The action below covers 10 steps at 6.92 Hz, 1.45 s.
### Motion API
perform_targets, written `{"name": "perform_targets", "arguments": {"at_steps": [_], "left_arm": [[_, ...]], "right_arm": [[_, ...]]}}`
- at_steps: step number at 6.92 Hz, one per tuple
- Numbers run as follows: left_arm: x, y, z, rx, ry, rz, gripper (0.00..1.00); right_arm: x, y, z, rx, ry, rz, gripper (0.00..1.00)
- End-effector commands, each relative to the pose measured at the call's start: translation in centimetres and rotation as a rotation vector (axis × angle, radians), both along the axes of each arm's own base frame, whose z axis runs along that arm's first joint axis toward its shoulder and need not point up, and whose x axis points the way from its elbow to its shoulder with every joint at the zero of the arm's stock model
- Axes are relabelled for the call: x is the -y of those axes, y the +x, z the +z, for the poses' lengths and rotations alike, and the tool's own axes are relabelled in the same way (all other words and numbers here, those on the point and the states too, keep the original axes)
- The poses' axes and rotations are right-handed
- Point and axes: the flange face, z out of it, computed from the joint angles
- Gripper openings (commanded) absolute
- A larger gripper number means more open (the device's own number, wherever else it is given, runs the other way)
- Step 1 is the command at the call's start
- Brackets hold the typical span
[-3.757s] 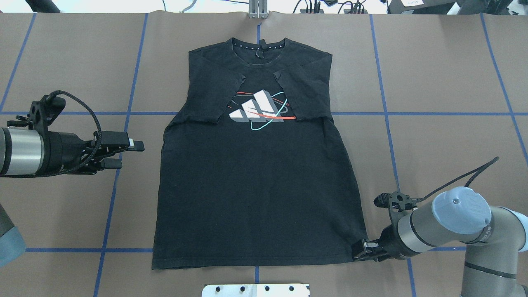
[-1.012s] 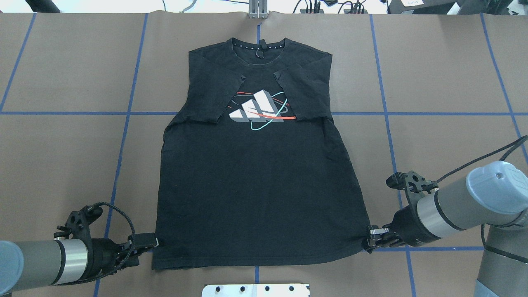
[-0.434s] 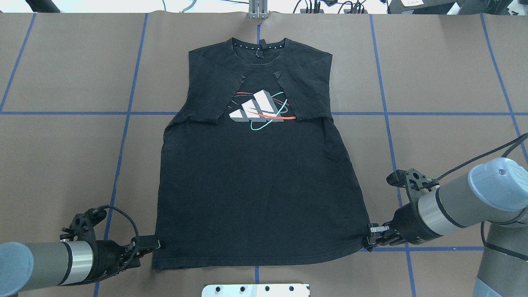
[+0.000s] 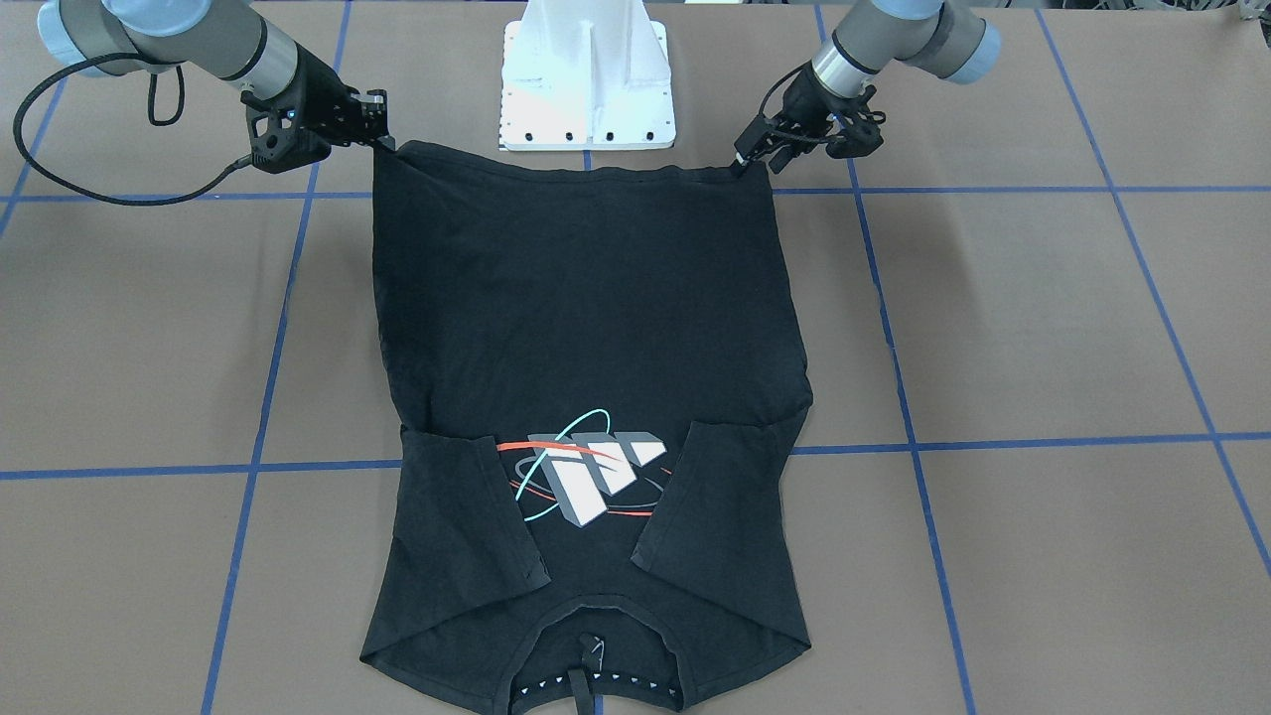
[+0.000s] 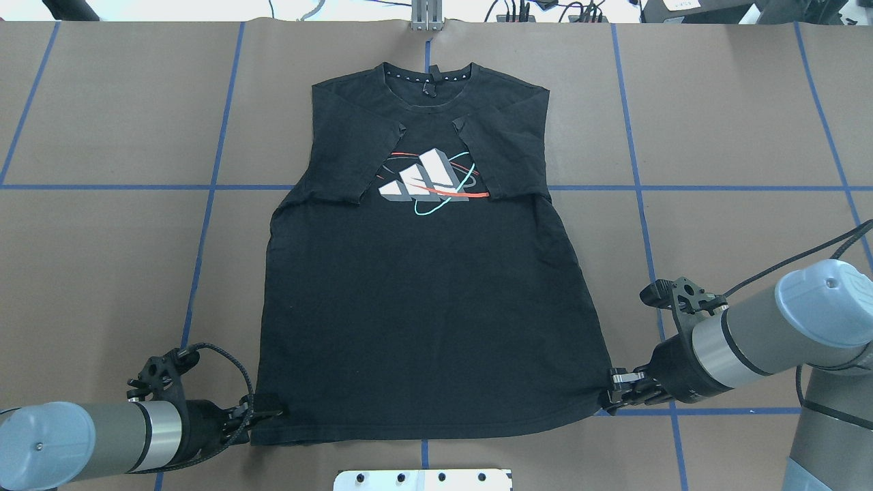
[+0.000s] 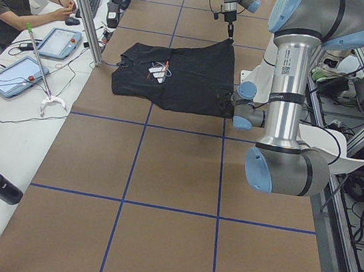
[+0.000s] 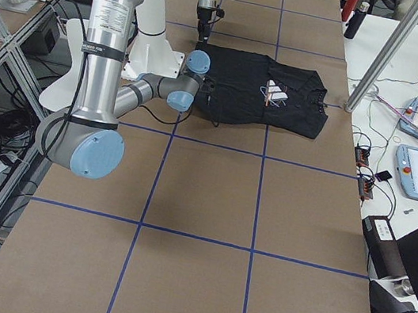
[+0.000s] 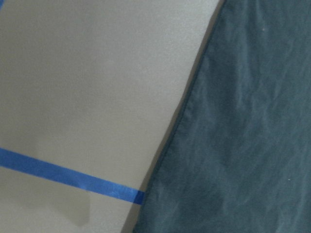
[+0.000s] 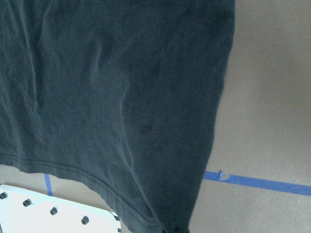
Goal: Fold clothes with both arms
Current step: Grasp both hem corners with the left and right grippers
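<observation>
– Where is the T-shirt (image 5: 430, 307) lying?
– In the middle of the overhead frame, flat on the brown table (image 5: 716, 136). The print (image 5: 426, 184) faces up, the collar (image 5: 428, 76) points to the top edge, and both sleeves (image 5: 348, 157) are folded in over the chest.
– And the claws?
– The left gripper (image 5: 267, 413), at the lower left of the frame, is open just above the hem (image 5: 423, 431) corner there. The right gripper (image 5: 609, 397), at the lower right, pinches the other corner. In the front-facing view the hem slopes up to the corner in the right gripper.
</observation>
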Motion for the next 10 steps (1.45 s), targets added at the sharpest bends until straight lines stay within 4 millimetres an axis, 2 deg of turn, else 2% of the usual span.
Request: {"name": "perform_targets", "arguments": {"at_steps": [1,6,9,10], "left_arm": [[0.0,0.3,-0.2,0.008,-0.001,0.000,0.89],[-0.7,0.4,0.4,0.020,-0.002,0.015,0.89],[-1.3,0.7,0.2,0.017,-0.002,0.028,0.88],[-1.3,0.7,0.3,0.019,-0.003,0.027,0.75]], "right_arm": [[0.0,0.0,0.0,0.000,0.000,0.001,0.00],[0.1,0.1,0.1,-0.001,-0.001,0.001,0.00],[0.7,1.0,0.1,0.006,-0.022,-0.010,0.00],[0.7,1.0,0.1,0.006,-0.022,-0.010,0.00]]}}
